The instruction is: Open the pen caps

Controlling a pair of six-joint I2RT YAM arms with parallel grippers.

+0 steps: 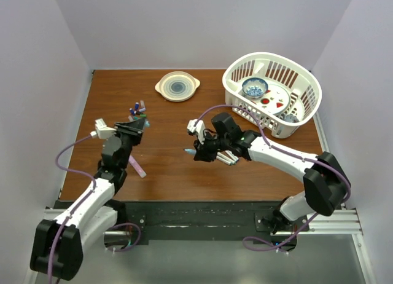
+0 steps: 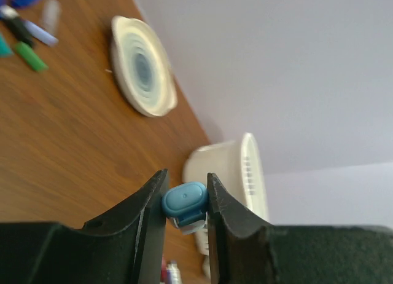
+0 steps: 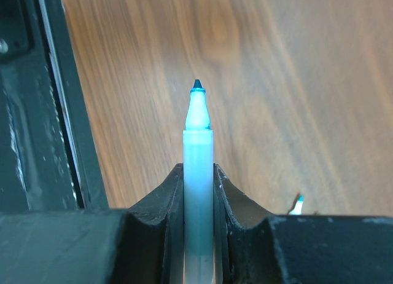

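Observation:
My left gripper [image 2: 186, 195] is shut on a blue pen cap [image 2: 184, 202], held above the table with the cap's rounded end facing the camera. From above, this gripper [image 1: 140, 122] hovers just in front of a small pile of loose pen caps [image 1: 137, 107] in blue, purple and green, which the left wrist view also shows [image 2: 24, 35]. My right gripper [image 3: 198, 184] is shut on an uncapped light blue pen [image 3: 198, 149] whose teal tip points left. In the top view this pen's tip [image 1: 189, 151] sticks out of the right gripper [image 1: 199, 153] at the table's middle.
A purple pen [image 1: 137, 167] lies by the left arm, and several pens [image 1: 228, 159] lie under the right arm; one tip [image 3: 297, 204] shows there. A round cream dish [image 1: 177, 86] sits at the back, and a white basket [image 1: 307, 90] with crockery at the back right.

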